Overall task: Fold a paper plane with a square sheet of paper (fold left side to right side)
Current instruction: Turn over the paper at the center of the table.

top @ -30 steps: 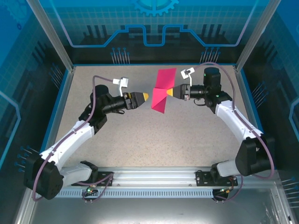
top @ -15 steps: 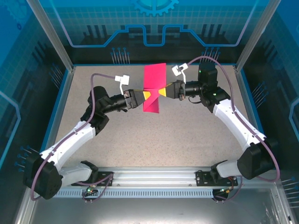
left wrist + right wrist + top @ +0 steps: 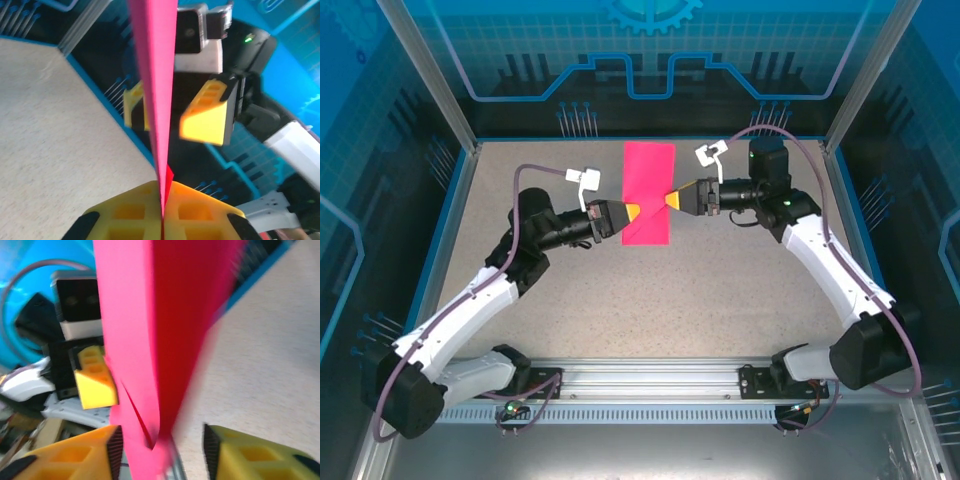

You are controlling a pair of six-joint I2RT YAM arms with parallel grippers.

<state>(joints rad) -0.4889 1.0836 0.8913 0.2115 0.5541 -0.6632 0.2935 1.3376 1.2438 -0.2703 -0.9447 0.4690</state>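
Our left claw (image 3: 632, 209) is pinched shut on the left edge of the pink paper (image 3: 648, 180), while our right claw (image 3: 672, 201) stands parted with the sheet between its fingers. We see the paper held up above the bench (image 3: 720, 290) between the two claws, possibly folded double.

Top view: bright, even overhead light, no glare; weak, soft shadows by the arms on table (image 3: 720, 270); side walls dimmer. Corner posts lean a bit, wide-angle. Left wrist cam: well lit, left gripper fingers (image 3: 125, 215) fairly sharp, bkgd slightly soft. Right wrist cam: heavy blur, square sheet of paper (image 3: 150, 315) smeared at edges, right gripper fingers (image 3: 250, 450) & table soft.
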